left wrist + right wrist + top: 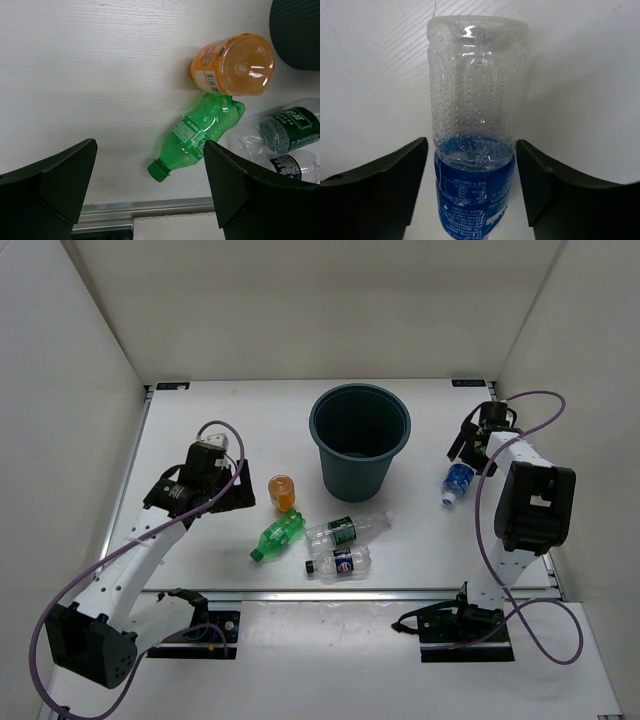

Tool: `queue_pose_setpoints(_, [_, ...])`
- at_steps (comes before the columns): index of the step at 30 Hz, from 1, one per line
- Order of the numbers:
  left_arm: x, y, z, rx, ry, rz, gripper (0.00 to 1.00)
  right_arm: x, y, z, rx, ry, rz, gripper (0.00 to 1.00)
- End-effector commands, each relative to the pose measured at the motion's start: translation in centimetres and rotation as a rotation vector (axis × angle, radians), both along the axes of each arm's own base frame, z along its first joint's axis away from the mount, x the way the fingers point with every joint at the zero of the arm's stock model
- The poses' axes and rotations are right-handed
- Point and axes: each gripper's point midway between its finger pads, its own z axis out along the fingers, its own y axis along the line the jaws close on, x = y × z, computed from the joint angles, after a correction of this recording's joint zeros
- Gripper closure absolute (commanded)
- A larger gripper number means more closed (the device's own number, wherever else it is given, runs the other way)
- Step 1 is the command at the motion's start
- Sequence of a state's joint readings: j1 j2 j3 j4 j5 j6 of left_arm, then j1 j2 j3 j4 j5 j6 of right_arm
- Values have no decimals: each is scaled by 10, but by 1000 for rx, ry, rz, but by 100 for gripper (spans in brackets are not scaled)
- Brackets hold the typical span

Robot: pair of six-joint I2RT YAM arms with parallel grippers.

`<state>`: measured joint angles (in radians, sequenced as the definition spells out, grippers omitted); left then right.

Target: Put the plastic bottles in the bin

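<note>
Blue-labelled and clear at its far end, one plastic bottle [472,100] lies on the white surface [220,420] to the right of the bin [355,475], near it but apart. The right pincer [472,150] straddles this bottle. Its two fingers stand either side of the body at the top edge of the label, with a thin sliver of surface showing on at least the left side. The jaws are therefore spread about the bottle and not plainly pinching it. The bottle's long axis runs straight away from the wrist, label end nearer and clear end farther, so the fingers cross its width squarely.

The right arm is plainly the nearer one to this bottle. A lift and a carry leftward over the bin's rim looks like what follows.

The left pincer [150,150] is spread wide and holds nothing, hovering to the left of the green bottle [200,132]. That bottle lies slantwise, with its cap toward the near edge. The orange bottle [232,65] lies just beyond it, and two clear bottles [345,545] lie beside it, in front of the bin.
</note>
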<state>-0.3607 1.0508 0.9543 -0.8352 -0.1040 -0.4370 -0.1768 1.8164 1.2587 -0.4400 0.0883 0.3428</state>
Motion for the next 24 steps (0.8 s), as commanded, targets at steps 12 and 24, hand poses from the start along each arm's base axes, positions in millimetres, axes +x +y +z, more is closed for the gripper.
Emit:
queue_pose_setpoints(12, [1,5,10,-9,-67,7,1,21,4,154,-121,-340,52,88])
queue_pose_setpoints(24, [32,-40,12,-62,-106,-138,1,25,203,373,-300,-914,515,86])
